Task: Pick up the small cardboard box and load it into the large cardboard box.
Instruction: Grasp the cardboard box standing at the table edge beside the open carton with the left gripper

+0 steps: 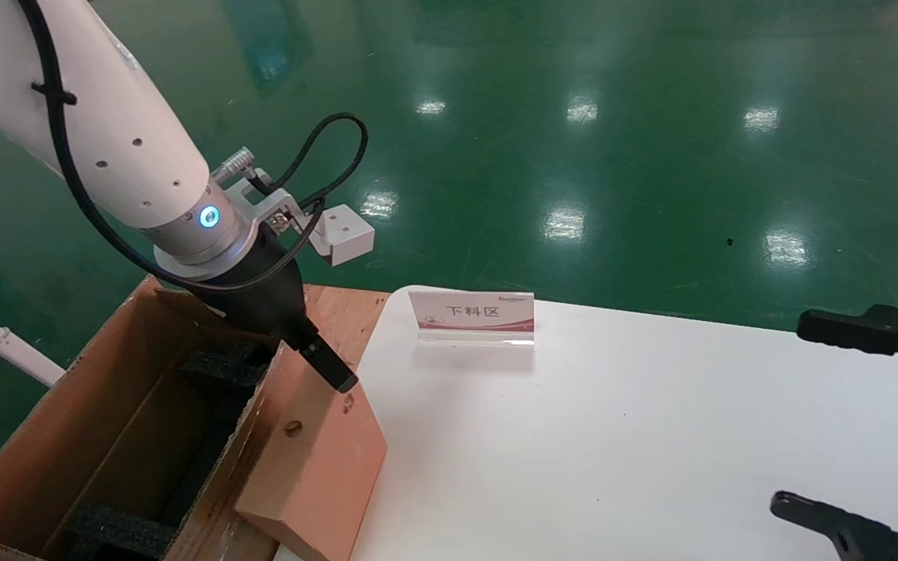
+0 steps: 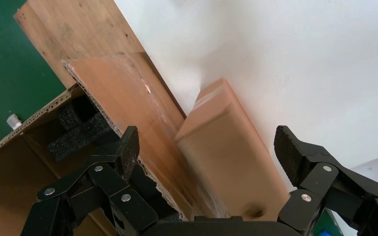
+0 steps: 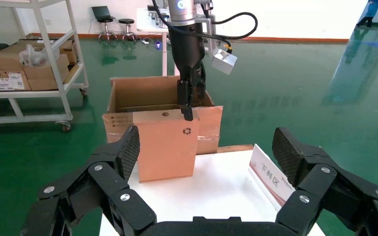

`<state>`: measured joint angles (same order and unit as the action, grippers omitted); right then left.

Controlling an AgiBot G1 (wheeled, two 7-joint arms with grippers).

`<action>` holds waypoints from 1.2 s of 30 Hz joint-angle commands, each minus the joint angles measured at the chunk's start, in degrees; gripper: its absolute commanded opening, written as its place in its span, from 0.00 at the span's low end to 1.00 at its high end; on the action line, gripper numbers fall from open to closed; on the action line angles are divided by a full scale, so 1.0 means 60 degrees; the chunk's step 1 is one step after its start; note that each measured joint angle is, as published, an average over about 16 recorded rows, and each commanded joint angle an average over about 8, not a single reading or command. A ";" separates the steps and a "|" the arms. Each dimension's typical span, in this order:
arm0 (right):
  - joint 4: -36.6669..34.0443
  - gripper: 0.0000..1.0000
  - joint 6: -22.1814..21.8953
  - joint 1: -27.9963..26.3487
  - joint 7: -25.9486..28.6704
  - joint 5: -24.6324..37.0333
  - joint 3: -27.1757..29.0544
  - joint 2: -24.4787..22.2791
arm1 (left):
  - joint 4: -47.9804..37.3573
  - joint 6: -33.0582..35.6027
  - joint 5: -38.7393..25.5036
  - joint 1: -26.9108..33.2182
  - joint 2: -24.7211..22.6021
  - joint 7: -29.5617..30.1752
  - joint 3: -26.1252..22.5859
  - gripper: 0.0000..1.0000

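Observation:
The small cardboard box [image 1: 316,467] stands on edge at the white table's left edge, leaning against the large cardboard box [image 1: 51,436]. A recycling symbol and round holes show near its top edge. My left gripper [image 1: 332,370] is open over that top edge. In the left wrist view the small box [image 2: 231,157] lies between the spread fingers [image 2: 128,147], beside the large box's taped flap [image 2: 118,88]. The right wrist view shows the small box [image 3: 165,145], the large box [image 3: 128,93] and the left gripper [image 3: 188,105]. My right gripper [image 1: 796,413] is open and empty at the table's right side.
Black foam blocks [image 1: 223,362] sit inside the large box. A small sign stand [image 1: 472,315] is at the table's back edge. A wooden board [image 1: 340,312] lies beside the large box. The green floor surrounds the white table [image 1: 613,436]. A shelf rack with cartons [image 3: 29,49] stands far behind.

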<state>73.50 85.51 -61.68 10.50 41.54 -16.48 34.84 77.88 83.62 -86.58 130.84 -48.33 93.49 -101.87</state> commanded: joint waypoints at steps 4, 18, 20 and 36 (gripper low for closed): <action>0.0000 1.00 -0.0001 -0.0001 -0.0002 -0.0002 -0.0003 -0.0001 | -0.0005 0.0146 0.0083 0.0045 -0.0093 0.0058 -0.0031 1.00; 0.0000 1.00 -0.0005 -0.0003 -0.0006 -0.0008 -0.0012 -0.0005 | -0.0033 0.0296 0.0155 -0.0117 -0.0348 0.0351 -0.0301 1.00; 0.0000 1.00 -0.0006 -0.0003 -0.0006 -0.0009 -0.0013 -0.0005 | -0.0039 0.0248 0.0155 -0.0212 -0.0377 0.0413 -0.0351 1.00; -0.0001 1.00 -0.0010 -0.0004 -0.0011 -0.0015 -0.0022 -0.0009 | -0.0069 0.0243 0.0265 -0.0404 -0.0548 0.0559 -0.0512 1.00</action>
<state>73.49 85.45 -61.70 10.43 41.45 -16.61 34.79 77.47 85.02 -84.99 128.40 -51.61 96.86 -104.91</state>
